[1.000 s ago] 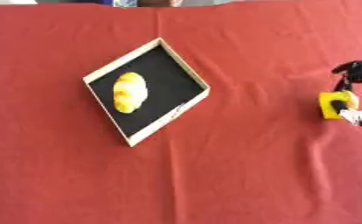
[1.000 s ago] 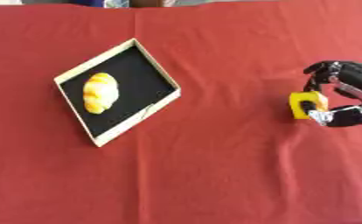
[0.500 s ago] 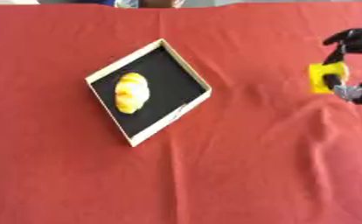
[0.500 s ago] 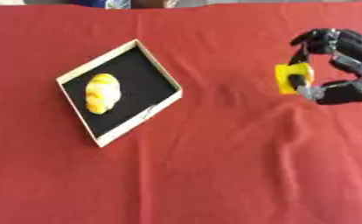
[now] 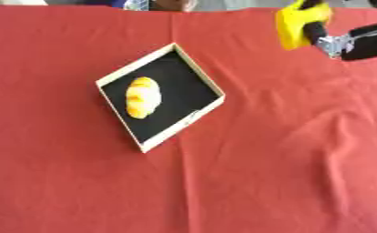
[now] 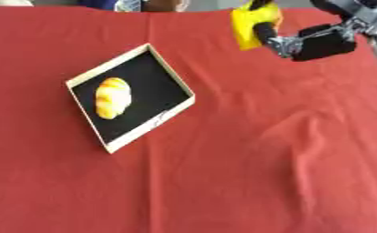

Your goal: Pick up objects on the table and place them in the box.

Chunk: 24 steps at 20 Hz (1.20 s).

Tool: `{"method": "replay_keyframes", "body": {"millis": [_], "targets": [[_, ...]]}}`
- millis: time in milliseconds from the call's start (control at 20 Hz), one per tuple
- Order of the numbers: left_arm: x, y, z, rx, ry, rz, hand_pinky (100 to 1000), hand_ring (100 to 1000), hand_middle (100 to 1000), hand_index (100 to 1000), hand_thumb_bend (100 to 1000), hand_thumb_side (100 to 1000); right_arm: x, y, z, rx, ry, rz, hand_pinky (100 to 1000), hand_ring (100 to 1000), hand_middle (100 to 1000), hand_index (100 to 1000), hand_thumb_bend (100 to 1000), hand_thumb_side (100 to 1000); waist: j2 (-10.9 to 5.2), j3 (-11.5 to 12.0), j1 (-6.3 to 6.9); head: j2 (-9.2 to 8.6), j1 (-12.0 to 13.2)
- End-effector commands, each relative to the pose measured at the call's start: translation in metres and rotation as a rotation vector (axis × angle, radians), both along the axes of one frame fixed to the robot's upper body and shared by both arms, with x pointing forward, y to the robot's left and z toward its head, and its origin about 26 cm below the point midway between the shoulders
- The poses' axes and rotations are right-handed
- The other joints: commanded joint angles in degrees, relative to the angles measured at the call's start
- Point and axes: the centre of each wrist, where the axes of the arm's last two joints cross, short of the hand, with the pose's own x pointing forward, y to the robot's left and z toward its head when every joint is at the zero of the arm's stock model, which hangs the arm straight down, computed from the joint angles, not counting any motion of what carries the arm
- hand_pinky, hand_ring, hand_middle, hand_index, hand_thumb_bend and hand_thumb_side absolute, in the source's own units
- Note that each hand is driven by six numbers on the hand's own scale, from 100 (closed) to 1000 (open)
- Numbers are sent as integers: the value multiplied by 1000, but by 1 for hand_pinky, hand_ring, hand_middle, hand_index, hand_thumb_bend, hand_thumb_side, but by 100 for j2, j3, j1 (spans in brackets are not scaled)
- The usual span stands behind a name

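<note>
My right hand (image 6: pixel 319 38) is raised over the far right of the red table, its fingers curled round a yellow object (image 6: pixel 251 25) that hangs clear of the cloth. The flat box (image 5: pixel 120 76), black inside with a pale rim, lies turned like a diamond at the left centre. A yellow-orange bread roll (image 5: pixel 141 96) rests inside it, toward its left side. The held object is well to the right of the box and farther back. My left hand shows in neither view.
A red cloth (image 5: pixel 263 173) covers the whole table, with soft wrinkles at the right. People's clothing shows along the far edge (image 5: pixel 156 3).
My right hand has lifted the yellow object off the cloth and carried it up and to the left, toward the far edge. The camera view has also shifted.
</note>
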Motion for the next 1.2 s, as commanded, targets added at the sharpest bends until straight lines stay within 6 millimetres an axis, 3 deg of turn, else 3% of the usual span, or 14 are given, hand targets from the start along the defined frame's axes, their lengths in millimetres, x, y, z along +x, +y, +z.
{"method": "replay_keyframes", "body": {"millis": [50, 300, 600, 950, 1200], "targets": [[-2, -1, 8, 17, -28, -13, 827, 850, 749, 862, 100, 699, 9, 29, 3, -11, -1, 56, 854, 775, 458, 638, 100, 100, -151, 18, 23, -68, -28], [-2, -2, 9, 15, -32, -16, 827, 849, 749, 862, 100, 699, 33, 73, -13, -50, 15, 86, 828, 770, 465, 655, 100, 132, -167, 59, 25, -65, -30], [-2, -3, 9, 14, -32, -20, 827, 849, 748, 863, 100, 698, 59, 101, -48, -124, 58, 60, 832, 784, 470, 663, 100, 169, -176, 94, 10, -60, -6], [-2, -3, 8, 12, -26, -21, 827, 849, 748, 863, 100, 700, 83, 105, -86, -173, 114, -15, 832, 794, 469, 665, 100, 192, -159, 124, 4, -64, 38], [-2, -3, 6, 13, -20, -25, 827, 849, 747, 863, 100, 701, 88, 105, -101, -203, 115, -31, 835, 805, 482, 682, 100, 177, -154, 125, 3, -59, 45]]}}
